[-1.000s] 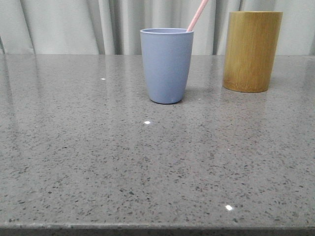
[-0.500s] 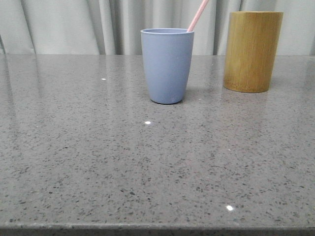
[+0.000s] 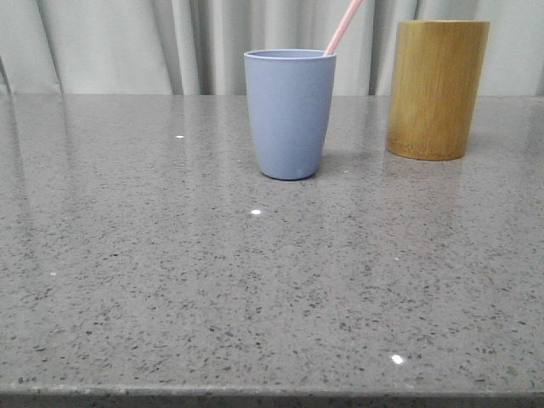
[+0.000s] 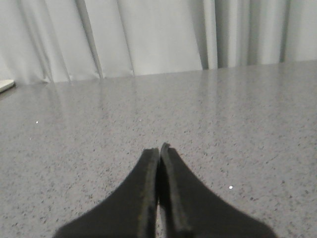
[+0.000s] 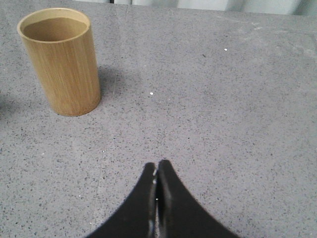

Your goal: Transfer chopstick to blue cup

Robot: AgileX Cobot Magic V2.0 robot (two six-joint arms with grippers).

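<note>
Nearest, both grippers hang over bare speckled tabletop [image 3: 255,297] with nothing held: the left gripper [image 4: 159,151] and right gripper [image 5: 156,167] each show fingers pressed together, clenched on air. Farther back, at upper centre of the front view, the blue cup [image 3: 289,115] stands upright with the chopstick [image 3: 342,25] inside, leaning over its right rim toward the bamboo cylinder [image 3: 435,89] at upper right. Transfer appears complete; the residual risk is the steeply leaning stick levering the light cup over if an arm sweeps near.
</note>
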